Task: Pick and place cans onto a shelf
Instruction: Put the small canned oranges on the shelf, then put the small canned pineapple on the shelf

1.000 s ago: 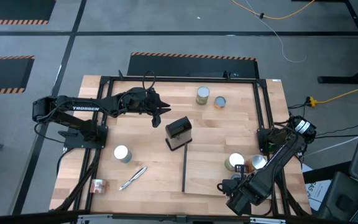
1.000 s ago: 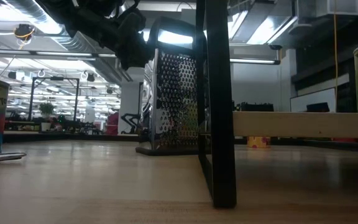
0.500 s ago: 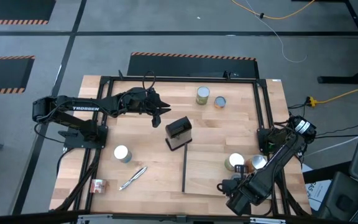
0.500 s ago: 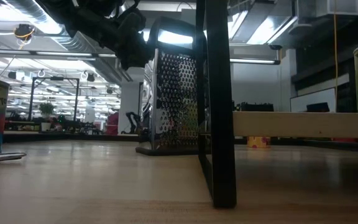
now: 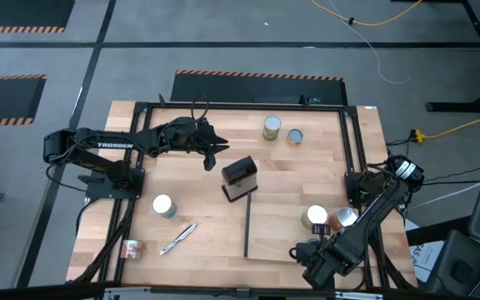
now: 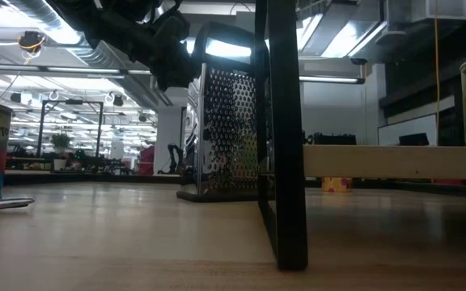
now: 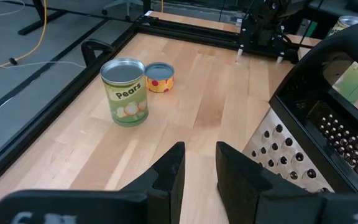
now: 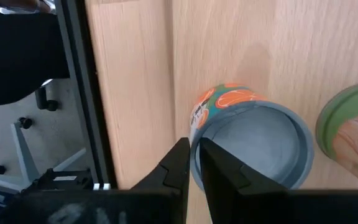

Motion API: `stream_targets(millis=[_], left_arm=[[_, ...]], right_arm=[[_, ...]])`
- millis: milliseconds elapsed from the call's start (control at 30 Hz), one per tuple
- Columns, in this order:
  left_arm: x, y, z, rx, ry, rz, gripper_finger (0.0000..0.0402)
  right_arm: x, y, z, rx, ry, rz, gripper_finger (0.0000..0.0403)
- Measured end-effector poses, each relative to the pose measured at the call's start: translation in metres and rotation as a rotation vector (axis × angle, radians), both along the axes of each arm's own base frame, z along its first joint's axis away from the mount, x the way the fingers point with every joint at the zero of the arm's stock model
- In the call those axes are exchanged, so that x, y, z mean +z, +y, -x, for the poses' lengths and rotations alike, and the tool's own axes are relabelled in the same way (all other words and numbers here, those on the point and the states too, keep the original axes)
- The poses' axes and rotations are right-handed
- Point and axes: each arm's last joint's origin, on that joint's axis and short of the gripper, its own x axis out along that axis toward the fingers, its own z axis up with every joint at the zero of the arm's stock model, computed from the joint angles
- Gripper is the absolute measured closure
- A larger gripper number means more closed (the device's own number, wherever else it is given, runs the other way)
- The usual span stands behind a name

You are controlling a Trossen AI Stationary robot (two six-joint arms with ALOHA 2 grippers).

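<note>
The shelf (image 5: 277, 229) is a pale panel at the table's near right, raised on a black post (image 6: 285, 137). On it stand an orange-labelled can (image 8: 247, 143) with a silver-blue top and a green-labelled can (image 8: 353, 124). My right gripper (image 8: 193, 149) points down at the orange can's rim, shut on it. In the high view my right arm (image 5: 340, 246) hides its fingers. My left gripper (image 7: 197, 168) hovers open and holds nothing at the far left (image 5: 217, 150). Ahead of it stand a Pears can (image 7: 125, 92) and a small yellow can (image 7: 159, 77). My right gripper pinches the orange-labelled can's top rim (image 8: 194, 163) on the side toward the table's near edge, one finger (image 8: 216, 163) over the top and one (image 8: 178, 163) outside the wall. The fingers come from above, pointing down. The can is upright; whether its base rests on the shelf does not show.
A black-topped metal grater (image 5: 240, 177) stands mid-table, close beside my left gripper. A white-topped can (image 5: 164, 206), a silver pen-like tool (image 5: 178, 238) and a small can (image 5: 130, 248) lie at the near left. A black frame (image 5: 347, 150) runs round the table.
</note>
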Motion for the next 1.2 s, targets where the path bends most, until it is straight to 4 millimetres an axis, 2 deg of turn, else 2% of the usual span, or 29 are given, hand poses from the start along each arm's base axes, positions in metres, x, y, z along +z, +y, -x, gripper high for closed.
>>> stream_targets(millis=[467, 600, 933, 1200], left_arm=[[0.0001, 0.0, 0.0, 0.0, 0.0, -0.001, 0.0318], [0.0001, 0.0, 0.0, 0.0, 0.0, 0.0, 0.0318], [0.0, 0.0, 0.0, 0.0, 0.0, 0.0, 0.0318], [0.0001, 0.0, 0.0, 0.0, 0.0, -0.001, 0.0318]], right_arm=[[-0.0001, -0.0013, 0.0011, -0.004, 0.011, 0.014, 0.036], [-0.0004, -0.0044, 0.0038, -0.079, 0.044, 0.042, 0.0357], [-0.0003, -0.0035, 0.003, -0.078, 0.036, 0.032, 0.0253], [0.0006, -0.0032, 0.0029, -0.003, 0.024, 0.034, 0.024]])
